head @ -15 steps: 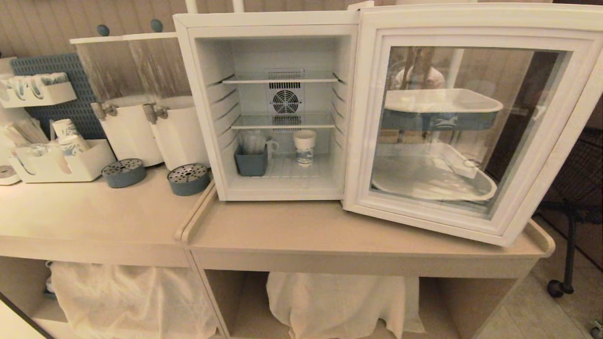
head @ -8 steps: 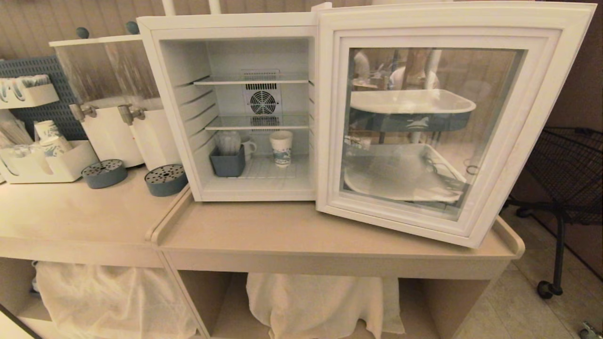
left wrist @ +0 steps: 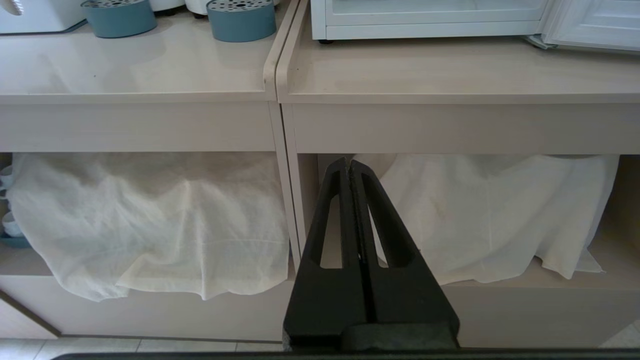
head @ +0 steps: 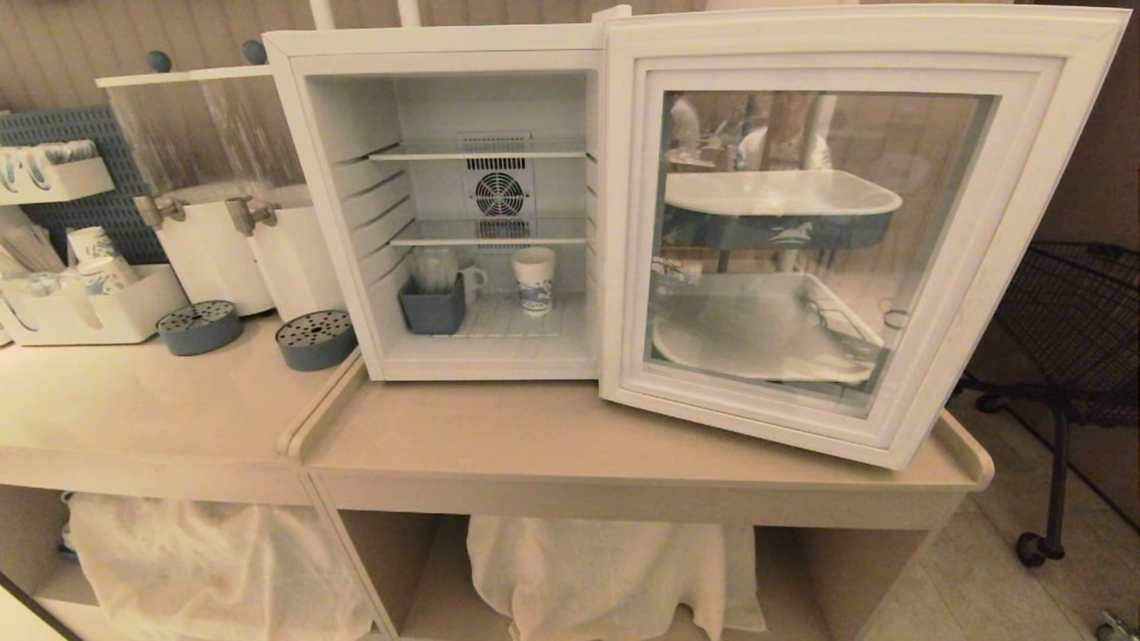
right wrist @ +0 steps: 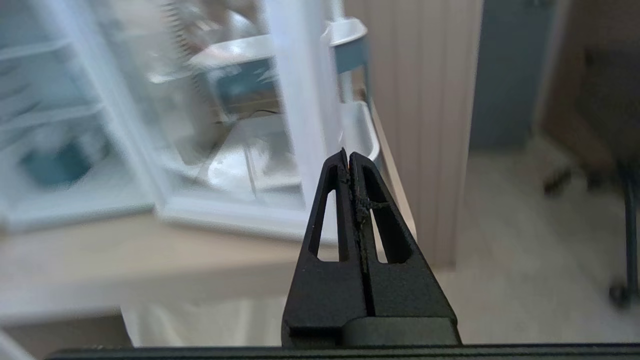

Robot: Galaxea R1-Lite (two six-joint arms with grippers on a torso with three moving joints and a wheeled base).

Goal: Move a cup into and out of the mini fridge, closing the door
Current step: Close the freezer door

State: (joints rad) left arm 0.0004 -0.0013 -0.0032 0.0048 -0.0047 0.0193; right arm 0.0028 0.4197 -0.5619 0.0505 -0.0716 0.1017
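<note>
Squarely on the pale wood-look counter point(head: 552, 445) stood the boxy white mini fridge point(head: 329, 116), its glass-paned door point(head: 980, 294) swung wide at three o'clock. Inside, the patterned paper cup point(head: 533, 279) sat upright on the bottom wire shelf. Both black grippers, left point(left wrist: 349, 164) and right point(right wrist: 348, 154), were pinched together, empty.

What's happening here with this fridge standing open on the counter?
Nothing is being handled right now. The mini fridge sits on the counter with its door swung wide open, and the cup stands on the bottom shelf beside a blue-grey bin. The left gripper is shut and empty, low in front of the counter. The right gripper, also shut and empty, points toward the open door's outer edge.
</note>
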